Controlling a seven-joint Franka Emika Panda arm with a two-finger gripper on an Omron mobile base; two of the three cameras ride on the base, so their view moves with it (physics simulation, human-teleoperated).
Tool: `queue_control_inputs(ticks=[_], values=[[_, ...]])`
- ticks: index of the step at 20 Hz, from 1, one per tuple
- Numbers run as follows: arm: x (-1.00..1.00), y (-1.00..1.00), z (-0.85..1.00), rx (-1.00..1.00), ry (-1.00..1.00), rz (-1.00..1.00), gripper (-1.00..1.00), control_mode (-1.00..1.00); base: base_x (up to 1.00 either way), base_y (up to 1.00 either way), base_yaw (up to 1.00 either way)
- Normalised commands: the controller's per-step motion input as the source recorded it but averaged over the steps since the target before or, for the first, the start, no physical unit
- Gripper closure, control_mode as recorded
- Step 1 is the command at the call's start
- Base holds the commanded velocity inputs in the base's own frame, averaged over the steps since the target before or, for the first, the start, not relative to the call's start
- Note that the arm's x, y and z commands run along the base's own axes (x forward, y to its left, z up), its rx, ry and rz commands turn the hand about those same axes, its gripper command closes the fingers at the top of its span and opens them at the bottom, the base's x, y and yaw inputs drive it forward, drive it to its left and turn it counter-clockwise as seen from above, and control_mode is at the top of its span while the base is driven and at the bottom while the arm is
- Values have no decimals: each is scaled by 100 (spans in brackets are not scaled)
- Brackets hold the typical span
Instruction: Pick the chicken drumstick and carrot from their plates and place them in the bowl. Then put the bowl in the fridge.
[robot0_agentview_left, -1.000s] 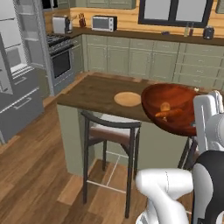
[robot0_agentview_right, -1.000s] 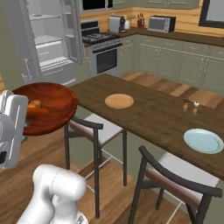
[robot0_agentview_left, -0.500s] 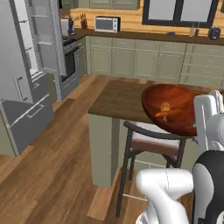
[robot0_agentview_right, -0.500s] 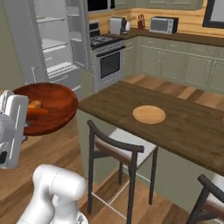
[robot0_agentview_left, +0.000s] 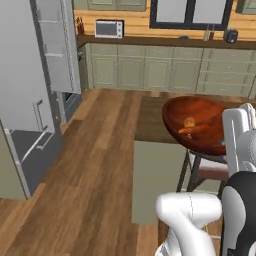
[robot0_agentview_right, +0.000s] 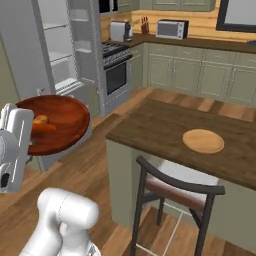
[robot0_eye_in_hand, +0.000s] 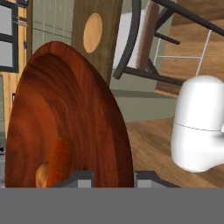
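Hand view puts the bowl (robot0_eye_in_hand: 65, 127) right up against the camera, its glossy reddish-brown inside close enough that the gripper (robot0_eye_in_hand: 113, 177) must be pinching its near rim, and the fingertips show at the bottom edge of the view, one on each side of the bowl's wall, so I see it clamped on the bowl. Down in the hollow lie the carrot (robot0_eye_in_hand: 59, 159) and, just beside it, the chicken drumstick (robot0_eye_in_hand: 42, 175), touching or nearly so. From the left base view the bowl (robot0_agentview_left: 200, 125) hangs in the air beside the white hand, carried roughly level, which makes sense: tipped any further, the two loose pieces would slide out. The carrot (robot0_agentview_left: 196, 129) and drumstick (robot0_agentview_left: 189, 121) sit low in the middle. Past it comes the stool (robot0_agentview_right: 172, 187) tucked at the island counter (robot0_agentview_right: 165, 132), and on the counter the tan wooden plate (robot0_agentview_right: 202, 140), now bare. Well beyond, across open wooden floor, stands the fridge (robot0_agentview_right: 70, 55) with its door (robot0_agentview_left: 22, 95) swung wide and white shelves showing, ready to take the bowl. Both foods being loaded, what remains, I'd say, is closing that gap and setting the bowl on a shelf without tilting it. A microwave (robot0_agentview_left: 108, 28) sits on the far counter.
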Motion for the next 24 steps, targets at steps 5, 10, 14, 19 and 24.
queue_control_inputs(ticks=[5,10,14,19,24], values=[[0,0,0,0,0,0,100,100,48,100,-28],[0,0,0,0,0,0,100,100,87,97,-19],[0,0,0,0,0,0,100,100,92,49,-9],[0,0,0,0,0,0,100,100,87,-10,-10],[0,0,0,0,0,0,100,100,84,-12,-7]])
